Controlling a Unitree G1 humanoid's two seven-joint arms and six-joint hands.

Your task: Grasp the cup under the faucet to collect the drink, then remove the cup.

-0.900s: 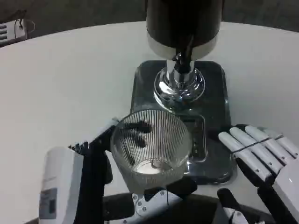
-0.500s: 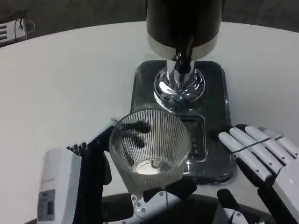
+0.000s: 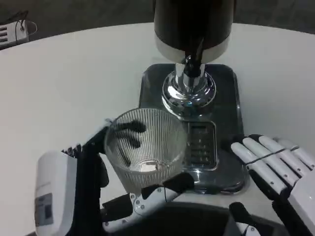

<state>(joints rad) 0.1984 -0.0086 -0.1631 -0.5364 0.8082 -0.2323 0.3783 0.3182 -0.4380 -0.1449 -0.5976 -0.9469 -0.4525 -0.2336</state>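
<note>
Cup gripped in left robot hand, at tray front-left edge, clear of faucet. Right robot hand spread, empty. Removal step; next probably needs setting cup down left of tray.

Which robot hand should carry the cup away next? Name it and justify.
Left. The left robot hand already holds the ribbed glass cup, fingers wrapped around it, beside the dispenser tray. The right robot hand lies open, holding nothing.
</note>
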